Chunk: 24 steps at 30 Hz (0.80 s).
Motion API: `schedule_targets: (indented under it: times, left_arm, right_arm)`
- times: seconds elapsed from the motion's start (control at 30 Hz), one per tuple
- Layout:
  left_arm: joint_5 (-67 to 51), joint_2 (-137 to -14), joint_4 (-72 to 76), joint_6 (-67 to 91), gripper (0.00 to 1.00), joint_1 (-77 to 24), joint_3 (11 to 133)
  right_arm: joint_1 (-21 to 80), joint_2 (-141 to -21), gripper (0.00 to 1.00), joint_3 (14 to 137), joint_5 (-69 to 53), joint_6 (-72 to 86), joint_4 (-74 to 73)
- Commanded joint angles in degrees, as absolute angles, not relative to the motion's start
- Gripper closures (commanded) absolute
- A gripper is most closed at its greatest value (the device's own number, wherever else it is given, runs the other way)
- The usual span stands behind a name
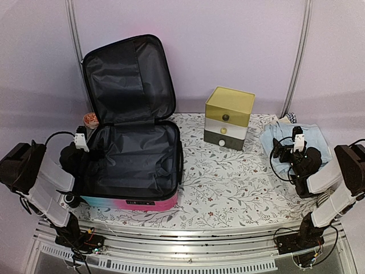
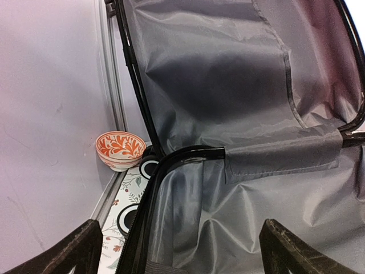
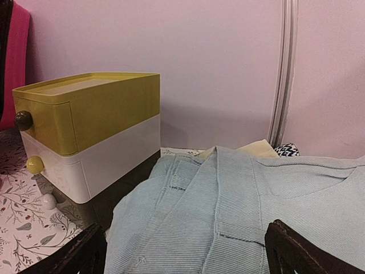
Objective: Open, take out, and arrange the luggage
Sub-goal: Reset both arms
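Observation:
The luggage (image 1: 134, 157) lies open on the left half of the table, its lid (image 1: 128, 80) propped upright against the back wall. Its black lining (image 2: 239, 114) shows nothing inside, and a turquoise-to-pink shell edge (image 1: 131, 201) faces front. My left gripper (image 1: 86, 153) (image 2: 182, 257) is open at the case's left rim, one finger (image 2: 63, 251) outside the rim and the other inside. My right gripper (image 1: 280, 151) (image 3: 182, 254) is open, well above a folded light blue garment (image 1: 299, 140) (image 3: 239, 205), with nothing held between its fingers.
A drawer box (image 1: 229, 117) (image 3: 91, 131) with a yellow top stands at the back centre, just left of the garment. An orange-patterned bowl (image 1: 90, 119) (image 2: 120, 149) sits behind the case's left corner by its wheels (image 2: 149, 166). A black-and-white patterned item (image 3: 287, 149) lies behind the garment.

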<state>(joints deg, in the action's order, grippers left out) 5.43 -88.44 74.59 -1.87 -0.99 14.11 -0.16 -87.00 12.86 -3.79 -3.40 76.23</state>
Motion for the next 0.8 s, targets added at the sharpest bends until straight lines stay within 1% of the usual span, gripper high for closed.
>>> schedule_targets:
  times: [0.0,0.77]
  left_arm:
    - [5.74,-88.77,74.09,-1.55,0.02,-0.70,14.33]
    - [5.74,-88.78,74.05,-1.58,0.02,-0.70,14.32]
  right_arm:
    - [-0.57,-87.73,0.01,13.89,-2.55,-2.39,73.08]
    - [-0.52,-87.57,0.01,14.08,-2.75,-2.29,72.59]
